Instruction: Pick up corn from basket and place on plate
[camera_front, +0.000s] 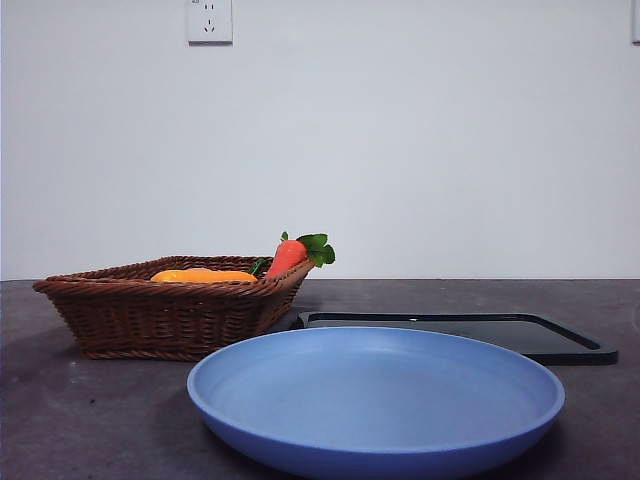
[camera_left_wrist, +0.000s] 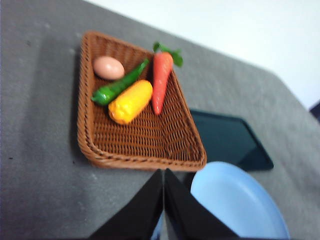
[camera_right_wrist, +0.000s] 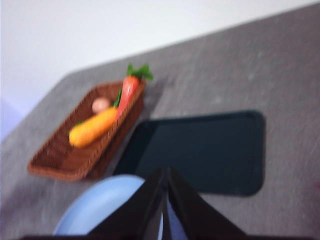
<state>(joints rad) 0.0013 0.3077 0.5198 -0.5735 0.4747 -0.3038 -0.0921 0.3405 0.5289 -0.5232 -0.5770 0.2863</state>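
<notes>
The yellow corn (camera_left_wrist: 130, 101) lies in the brown wicker basket (camera_left_wrist: 145, 142), between a green pepper and a carrot; the front view shows only its top (camera_front: 203, 275) above the basket's rim (camera_front: 150, 312). The blue plate (camera_front: 375, 400) sits empty in front, right of the basket. My left gripper (camera_left_wrist: 163, 172) is shut, high above the table, short of the basket, well apart from the corn. My right gripper (camera_right_wrist: 165, 172) is shut too, high over the table, short of the plate (camera_right_wrist: 100, 205) and black tray. Neither gripper shows in the front view.
Sharing the basket with the corn are a red-orange carrot (camera_left_wrist: 161, 80) with green leaves, a green pepper (camera_left_wrist: 119, 85) and a peach-coloured egg (camera_left_wrist: 108, 67). A flat black tray (camera_front: 470, 332) lies behind the plate, to the right of the basket.
</notes>
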